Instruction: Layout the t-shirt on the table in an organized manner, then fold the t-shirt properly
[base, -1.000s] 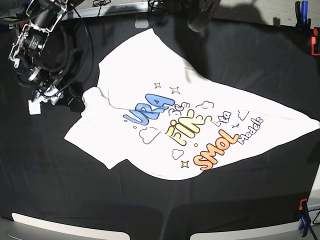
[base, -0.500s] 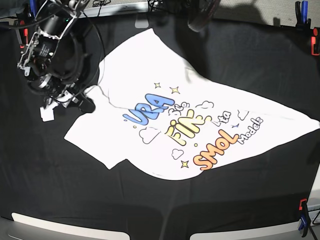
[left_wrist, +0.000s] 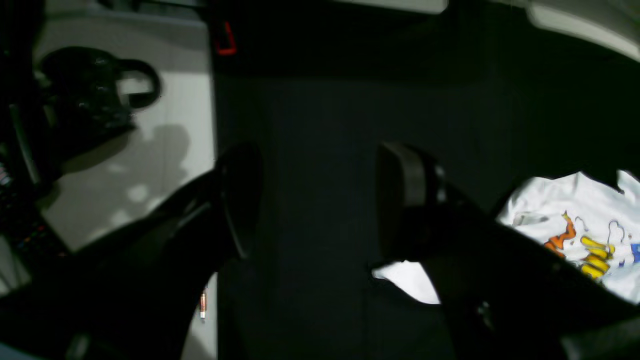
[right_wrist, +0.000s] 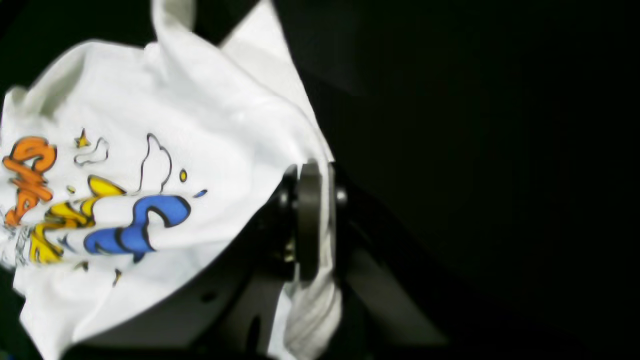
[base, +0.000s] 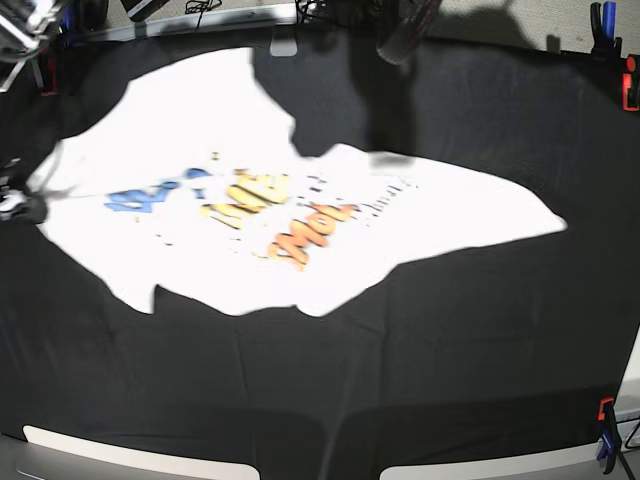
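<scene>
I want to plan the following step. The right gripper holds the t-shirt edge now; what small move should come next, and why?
Probably lower the right gripper and release. It is shut on the t-shirt edge, and the shirt lies stretched but skewed on the table. The left gripper stands open over bare cloth, holding nothing.

1. The t-shirt (base: 300, 255) is soft white cloth, matt, with a smooth flat print in blue, yellow and orange.
2. The table (base: 450, 350) is covered in matt black cloth, lightly creased.
3. The right gripper (right_wrist: 315, 225) has dull dark pads that look like hard plastic or rubber.
4. The left gripper (left_wrist: 320, 200) has matt black fingers.
</scene>
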